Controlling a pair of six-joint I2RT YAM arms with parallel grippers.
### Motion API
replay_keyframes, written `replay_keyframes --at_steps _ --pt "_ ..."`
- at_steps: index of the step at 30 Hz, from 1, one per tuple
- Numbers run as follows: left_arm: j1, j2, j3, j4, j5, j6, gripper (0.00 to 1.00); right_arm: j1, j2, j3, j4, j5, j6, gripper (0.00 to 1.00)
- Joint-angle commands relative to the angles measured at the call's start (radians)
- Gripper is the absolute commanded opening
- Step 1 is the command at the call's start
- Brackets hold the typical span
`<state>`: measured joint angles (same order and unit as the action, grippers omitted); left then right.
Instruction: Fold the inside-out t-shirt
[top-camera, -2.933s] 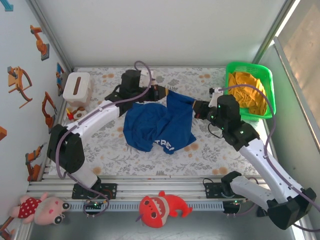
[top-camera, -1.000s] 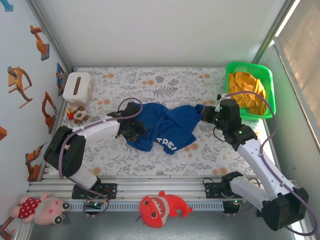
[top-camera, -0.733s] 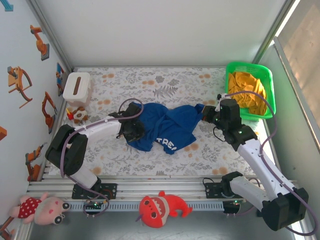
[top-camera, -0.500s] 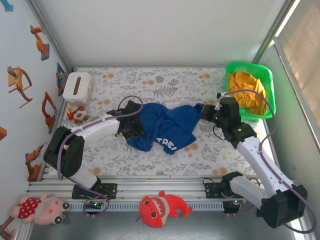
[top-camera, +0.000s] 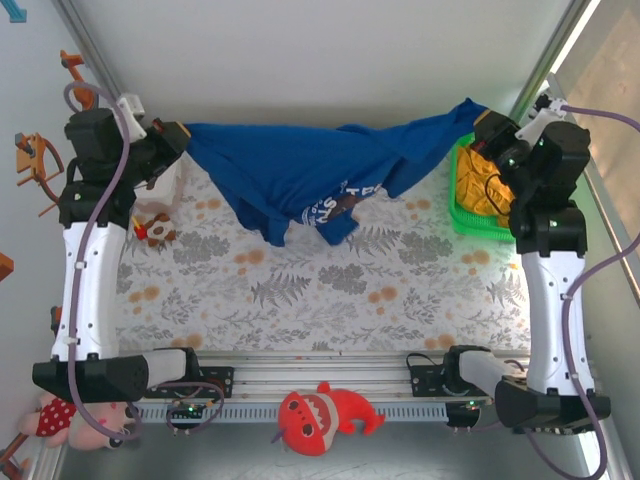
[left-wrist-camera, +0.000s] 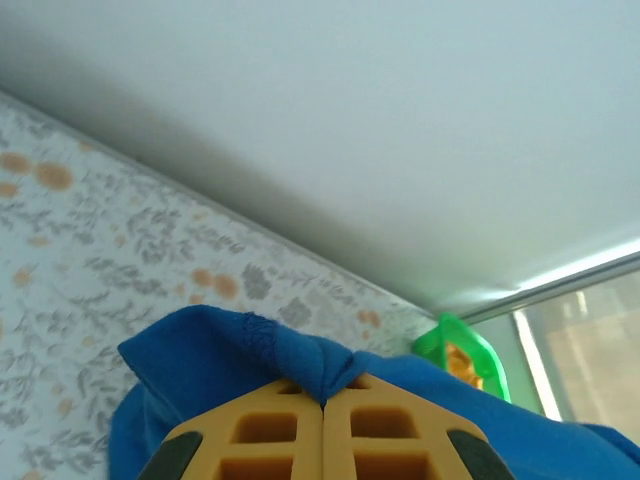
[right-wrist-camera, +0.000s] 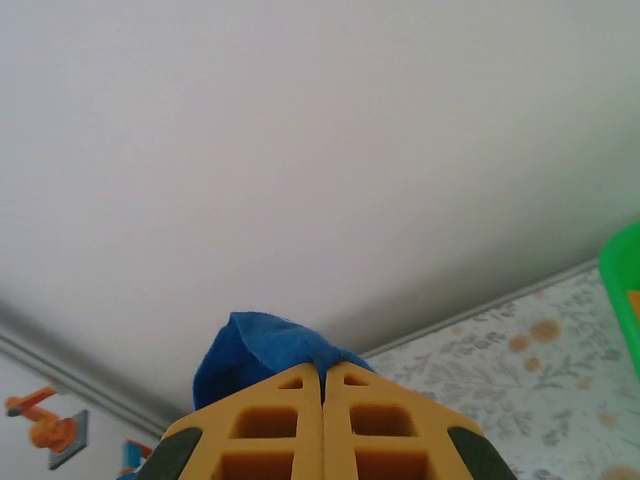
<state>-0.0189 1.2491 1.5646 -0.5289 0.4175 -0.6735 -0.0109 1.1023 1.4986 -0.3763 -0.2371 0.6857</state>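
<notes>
Middle and near table (top-camera: 330, 290): open floral cloth between the two arms, with low room for a gripper to pass
Far strip: the inside-out t-shirt (top-camera: 300, 170) hangs stretched between the left gripper (top-camera: 176, 138) and the right gripper (top-camera: 480, 122), both clamped on it; its sagging folds curtain the back of the table
Far right corner: green basket (top-camera: 475, 230) holding an orange garment (top-camera: 472, 178), just beside the right arm
Left edge: small toy (top-camera: 152, 230) on the cloth near the upright left arm, with the wall close behind
Near edge: metal rail (top-camera: 320, 365) with an arm base towards each end
Sides: the left wall, back wall and right window frame hem the table in
</notes>
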Motion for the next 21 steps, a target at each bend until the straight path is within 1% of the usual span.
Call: replay_keyframes --at_steps 1,5,7,10,14,18,21 --pt "0.035 0.008 -0.016 0.098 0.191 -0.036 0.00 -0.004 -0.031 -0.008 0.002 -0.056 0.047 0.00" --pt "0.071 -0.006 -0.031 0.190 0.270 -0.109 0.00 -0.004 -0.082 -0.018 0.012 -0.073 0.053 0.00" --pt "0.085 -0.030 -0.036 0.247 0.307 -0.174 0.00 -0.004 -0.108 0.006 0.007 -0.088 0.061 0.00" --pt "0.085 -0.076 -0.040 0.311 0.320 -0.246 0.00 -0.004 -0.144 0.057 -0.009 -0.094 0.074 0.00" --pt "0.085 -0.096 -0.035 0.337 0.332 -0.324 0.01 -0.004 -0.166 0.132 -0.044 -0.091 0.089 0.00" --pt "0.086 -0.038 -0.046 0.324 0.348 -0.385 0.02 -0.004 -0.158 0.148 -0.052 -0.082 0.115 0.00" --pt "0.087 0.052 -0.070 0.320 0.360 -0.385 0.05 -0.004 -0.118 0.116 -0.054 -0.066 0.116 0.00"
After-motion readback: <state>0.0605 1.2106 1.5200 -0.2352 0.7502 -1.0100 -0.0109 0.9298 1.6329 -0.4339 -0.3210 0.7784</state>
